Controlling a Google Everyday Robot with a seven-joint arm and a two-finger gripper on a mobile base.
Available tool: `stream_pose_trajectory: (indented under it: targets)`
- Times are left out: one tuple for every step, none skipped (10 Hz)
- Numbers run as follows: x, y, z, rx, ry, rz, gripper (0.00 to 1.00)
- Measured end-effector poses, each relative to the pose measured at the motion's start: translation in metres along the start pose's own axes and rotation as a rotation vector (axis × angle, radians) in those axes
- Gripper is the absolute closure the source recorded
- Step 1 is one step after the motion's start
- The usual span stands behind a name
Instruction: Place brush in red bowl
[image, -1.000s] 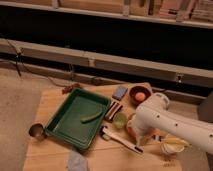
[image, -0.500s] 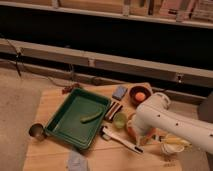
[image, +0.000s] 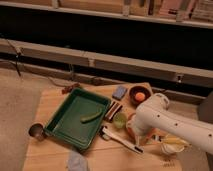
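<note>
The brush (image: 120, 139) is a slim white utensil lying flat on the wooden table (image: 55, 100), with its wider head toward the green tray and its handle running to the lower right. The red bowl (image: 139, 94) stands at the back right and holds something orange. My gripper (image: 135, 134) is at the lower end of the white arm (image: 165, 122), pointing down just above the handle end of the brush. The arm's body hides most of it.
A green tray (image: 75, 120) holding a green vegetable (image: 91, 117) lies on the left. A striped block (image: 113, 111), a green cup (image: 119, 120), a blue sponge (image: 120, 92), a metal cup (image: 36, 131), a grey cloth (image: 77, 161) and a bowl with a yellow item (image: 172, 145) lie around it.
</note>
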Motion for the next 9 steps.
stream_pose_trajectory:
  targets:
    - [0.0, 0.0, 0.001, 0.0, -0.002, -0.003, 0.35]
    - [0.0, 0.0, 0.002, 0.0, -0.005, -0.005, 0.35]
    - [0.0, -0.001, 0.001, 0.001, -0.009, -0.008, 0.35]
    - [0.0, 0.001, 0.003, -0.003, -0.01, -0.009, 0.35]
    - [0.001, 0.003, 0.007, -0.007, -0.012, -0.01, 0.35]
    - [0.001, 0.003, 0.012, -0.007, -0.015, -0.012, 0.35]
    - [0.0, 0.003, 0.013, -0.007, -0.018, -0.015, 0.35]
    - [0.0, 0.003, 0.013, -0.007, -0.02, -0.016, 0.35]
    - [0.001, 0.003, 0.014, -0.008, -0.023, -0.018, 0.35]
